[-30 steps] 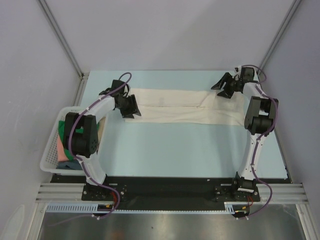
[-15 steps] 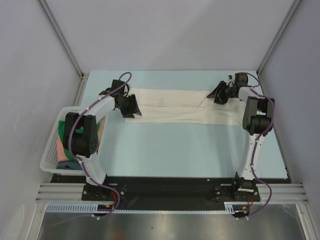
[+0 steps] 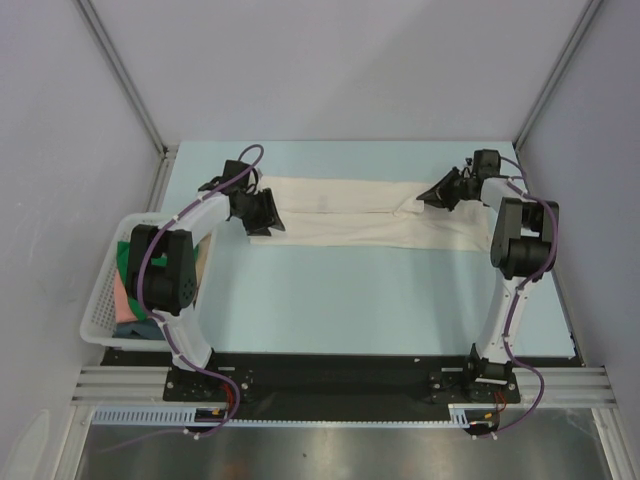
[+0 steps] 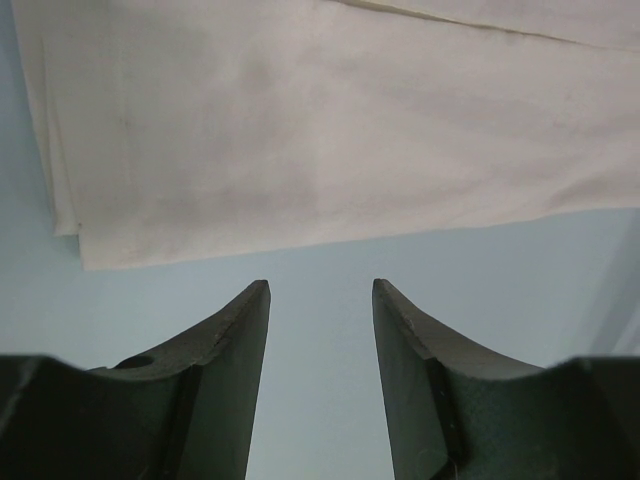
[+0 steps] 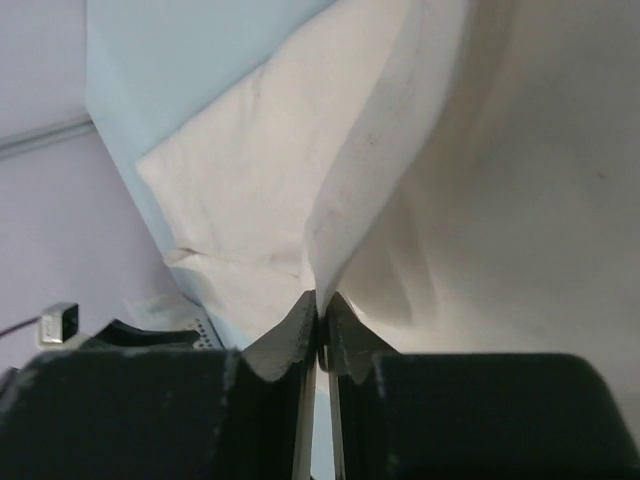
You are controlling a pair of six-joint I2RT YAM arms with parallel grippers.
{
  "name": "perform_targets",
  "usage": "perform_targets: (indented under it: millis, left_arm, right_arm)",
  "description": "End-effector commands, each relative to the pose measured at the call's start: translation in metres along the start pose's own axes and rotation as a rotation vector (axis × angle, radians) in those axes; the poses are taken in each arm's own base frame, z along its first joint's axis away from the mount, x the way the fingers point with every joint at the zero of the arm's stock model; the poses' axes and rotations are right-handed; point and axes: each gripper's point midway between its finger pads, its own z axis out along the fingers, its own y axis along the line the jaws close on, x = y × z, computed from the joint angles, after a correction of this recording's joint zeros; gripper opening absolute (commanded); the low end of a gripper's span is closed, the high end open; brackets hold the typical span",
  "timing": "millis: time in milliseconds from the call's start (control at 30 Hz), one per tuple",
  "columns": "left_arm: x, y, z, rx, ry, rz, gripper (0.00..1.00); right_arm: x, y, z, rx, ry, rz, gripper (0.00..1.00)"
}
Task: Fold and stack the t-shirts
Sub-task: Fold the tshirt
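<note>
The cream t-shirt point(image 3: 370, 215) lies spread as a long band across the upper middle of the overhead view, flat on the blue table point(image 3: 350, 290). It's already doubled lengthwise, w/ a seam line running along its middle.

The right hand point(image 3: 428, 196), upper right, is clamped tight on a ridge of the cream cloth. In the wrist view the two fingers point(image 5: 300, 330) meet w/ the fabric tenting up out of them. It looks like a pinch on the top layer only, prob. for a quick adjustment of the cloth w/o dragging the layer underneath.

The left hand point(image 3: 262, 218), upper left, sits at the shirt's other end w/ fingers apart & nothing between them. Its own camera shows bare table betw. the fingers & the cloth's corner just ahead, not touching. My guess: it's waiting while the right hand alone adjusts the cloth, so the fold stays square.

The basket point(image 3: 95, 325) at the left edge holds a green shirt point(image 3: 127, 255) & a pink shirt point(image 3: 122, 298), bunched and unfolded. So the job's early, w/ no stack yet.
</note>
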Motion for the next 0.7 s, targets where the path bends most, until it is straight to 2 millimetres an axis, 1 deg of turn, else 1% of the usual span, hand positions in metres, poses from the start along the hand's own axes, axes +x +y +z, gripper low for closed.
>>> perform_targets:
  millis: [0,133,200,333,400,500,633,667]
  left_arm:
    - [-0.008,-0.014,-0.014,0.058,-0.048,0.026,0.51]
    - [-0.004,-0.013,-0.013,0.061,-0.043,0.026,0.52]
    - [-0.001,-0.012,-0.012,0.065,-0.039,0.023,0.51]
    - [0.001,-0.009,-0.012,0.066,-0.036,0.022,0.52]
    - [-0.001,-0.008,-0.013,0.069,-0.042,0.017,0.52]
    - [0.001,-0.006,-0.012,0.073,-0.037,0.012,0.52]
    - [0.0,-0.004,-0.013,0.077,-0.038,0.014,0.52]
    - [0.001,-0.004,-0.012,0.079,-0.035,0.014,0.52]
  right_arm:
    - [-0.011,0.024,-0.019,0.008,-0.065,0.096,0.11]
    - [0.008,0.005,-0.014,0.119,-0.032,0.265,0.1]
    - [0.016,-0.002,-0.01,0.164,-0.035,0.285,0.1]
    - [0.029,-0.008,-0.007,0.224,-0.05,0.341,0.1]
    - [0.034,-0.004,-0.005,0.237,-0.063,0.373,0.1]
    - [0.037,-0.003,-0.008,0.275,-0.1,0.409,0.09]
    - [0.038,-0.009,-0.019,0.347,-0.159,0.409,0.1]
    - [0.039,-0.014,-0.021,0.372,-0.173,0.407,0.1]
